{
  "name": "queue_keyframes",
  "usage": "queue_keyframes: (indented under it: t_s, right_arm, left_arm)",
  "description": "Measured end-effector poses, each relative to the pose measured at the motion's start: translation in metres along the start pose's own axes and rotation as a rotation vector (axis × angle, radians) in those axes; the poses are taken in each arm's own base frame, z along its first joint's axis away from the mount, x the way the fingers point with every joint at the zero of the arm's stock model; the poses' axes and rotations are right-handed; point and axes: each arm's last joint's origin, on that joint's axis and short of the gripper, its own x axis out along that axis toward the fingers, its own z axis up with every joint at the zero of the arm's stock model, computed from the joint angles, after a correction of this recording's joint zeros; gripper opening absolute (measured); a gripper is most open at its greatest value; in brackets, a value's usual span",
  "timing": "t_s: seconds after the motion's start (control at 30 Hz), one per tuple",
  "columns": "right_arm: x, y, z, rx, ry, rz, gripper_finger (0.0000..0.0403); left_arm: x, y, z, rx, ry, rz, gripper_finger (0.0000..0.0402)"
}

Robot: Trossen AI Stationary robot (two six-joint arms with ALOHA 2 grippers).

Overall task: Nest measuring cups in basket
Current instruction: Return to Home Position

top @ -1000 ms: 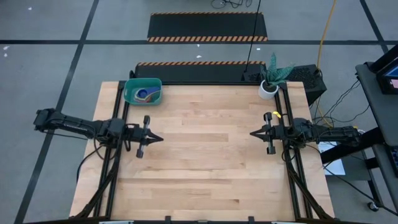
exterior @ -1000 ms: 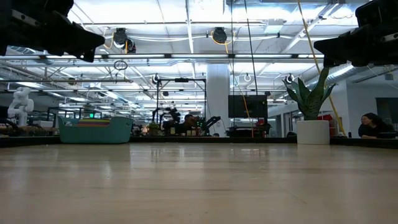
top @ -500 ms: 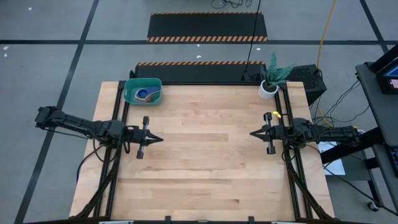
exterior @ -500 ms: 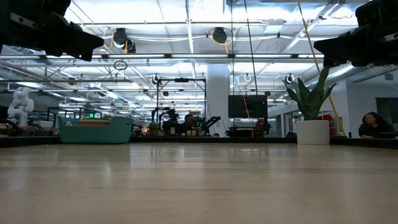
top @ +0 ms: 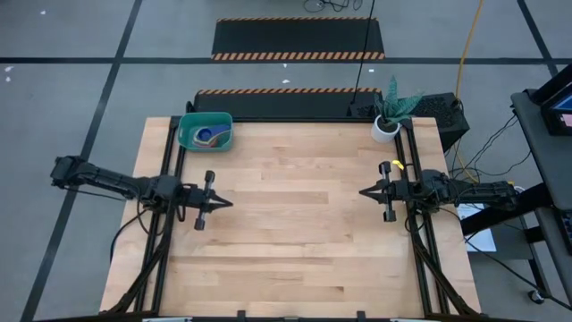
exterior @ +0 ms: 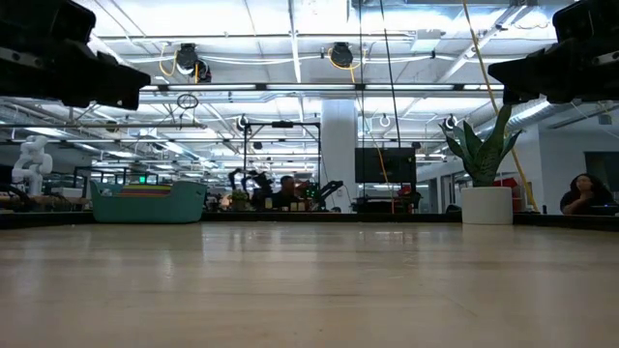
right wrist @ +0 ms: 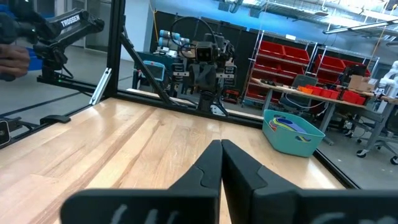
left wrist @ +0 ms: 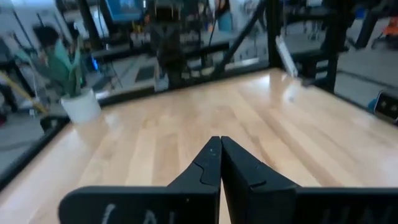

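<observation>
Now | left gripper (top: 230, 202) closed, empty | right gripper (top: 362, 191) closed, empty | measuring cups (top: 206, 136) in basket (top: 224, 119), well apart from both

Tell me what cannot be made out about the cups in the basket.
1. High view: the measuring cups in the basket are too small to count.
2. Low view: the basket's wall hides all but their rims.
3. Right wrist view: they are far and small; their nesting order is unclear.
4. Left wrist view: the basket is outside the picture.
</observation>
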Motion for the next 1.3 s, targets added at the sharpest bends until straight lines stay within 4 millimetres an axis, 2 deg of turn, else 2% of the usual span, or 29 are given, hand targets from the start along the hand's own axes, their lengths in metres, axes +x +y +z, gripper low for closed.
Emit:
queue_keyframes:
  t_s: [0.3,0.83,1.3]
  right_arm:
    - [0.000,0.000,0.000,0.000,0.000,0.000,0.0000]
    - [0.000,0.000,0.000,0.000,0.000,0.000,0.0000]
    - [0.000,0.000,0.000,0.000,0.000,0.000,0.0000]
  left_arm:
    - [-0.011,0.008,0.001,0.020,-0.098,0.012,0.0004]
    - [-0.033,0.013,-0.005,0.007,-0.073,0.086,0.0003]
    - [-0.033,0.013,-0.004,0.007,-0.082,0.079,0.0010]
